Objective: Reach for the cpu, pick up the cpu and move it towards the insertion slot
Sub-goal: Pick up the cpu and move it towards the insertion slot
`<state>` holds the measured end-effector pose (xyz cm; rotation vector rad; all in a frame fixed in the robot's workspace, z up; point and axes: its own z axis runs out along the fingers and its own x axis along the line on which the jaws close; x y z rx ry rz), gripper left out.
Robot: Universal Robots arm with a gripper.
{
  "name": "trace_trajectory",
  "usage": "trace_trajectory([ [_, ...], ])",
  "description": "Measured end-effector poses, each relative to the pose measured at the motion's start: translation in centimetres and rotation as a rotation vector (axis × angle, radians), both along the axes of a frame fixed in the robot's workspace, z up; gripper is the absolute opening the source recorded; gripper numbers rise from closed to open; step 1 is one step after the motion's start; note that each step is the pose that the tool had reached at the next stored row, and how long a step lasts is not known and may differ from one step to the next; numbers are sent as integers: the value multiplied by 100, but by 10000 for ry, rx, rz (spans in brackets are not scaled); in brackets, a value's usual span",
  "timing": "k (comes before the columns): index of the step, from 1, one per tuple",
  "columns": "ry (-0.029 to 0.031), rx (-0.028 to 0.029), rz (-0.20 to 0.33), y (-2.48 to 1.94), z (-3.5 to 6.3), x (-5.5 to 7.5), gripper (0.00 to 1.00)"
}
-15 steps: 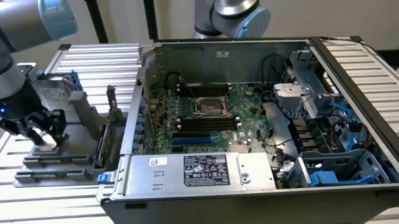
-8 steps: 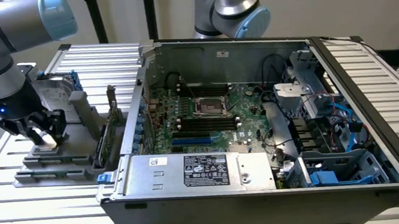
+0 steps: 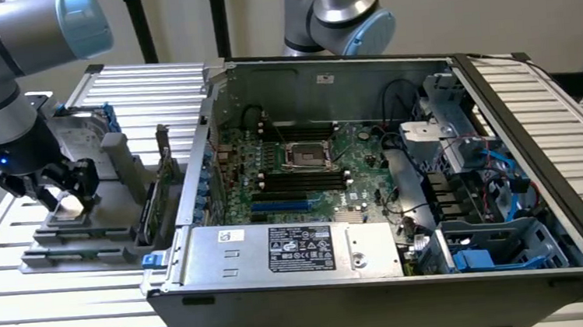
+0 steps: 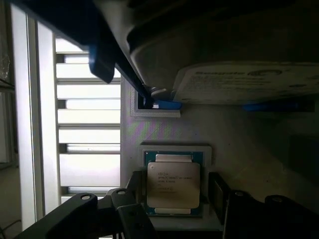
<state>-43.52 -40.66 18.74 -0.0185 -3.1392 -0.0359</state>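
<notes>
Hovering low over the grey holder [image 3: 79,246] on the table [image 3: 53,303], our tool [image 4: 175,194] has its jaws spread wide, one finger either side of the cpu [image 4: 173,183], and we'd say it isn't gripping anything yet. The cpu lies flat, lid up, in a square pocket of the holder, which keeps it lined up for a side pinch. A hard drive [image 4: 244,82] stands in the same holder nearby. The slot [image 3: 306,156] looks empty inside the open case [image 3: 537,113], well apart.
</notes>
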Motion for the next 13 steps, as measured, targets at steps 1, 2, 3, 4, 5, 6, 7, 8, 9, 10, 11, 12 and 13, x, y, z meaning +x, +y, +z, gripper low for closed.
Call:
trace_trajectory([
  [1, 1, 0, -2, 0, -1, 0, 65],
  [2, 1, 0, -5, 0, -2, 0, 65],
  [3, 0, 0, -7, 0, -4, 0, 65],
  [4, 0, 0, -9, 0, -5, 0, 65],
  [5, 0, 0, -11, 0, -7, 0, 65],
  [6, -1, 1, -13, 0, -10, 0, 65],
  [7, 0, 0, -15, 0, -12, 0, 65],
  [8, 0, 0, -16, 0, -14, 0, 65],
  [9, 1, 0, -17, 0, -15, 0, 65],
  [10, 1, 0, -19, 0, -16, 0, 65],
  [11, 0, 0, -19, 0, -17, 0, 65],
  [12, 0, 0, -20, 0, -18, 0, 65],
  [13, 0, 0, -20, 0, -19, 0, 65],
])
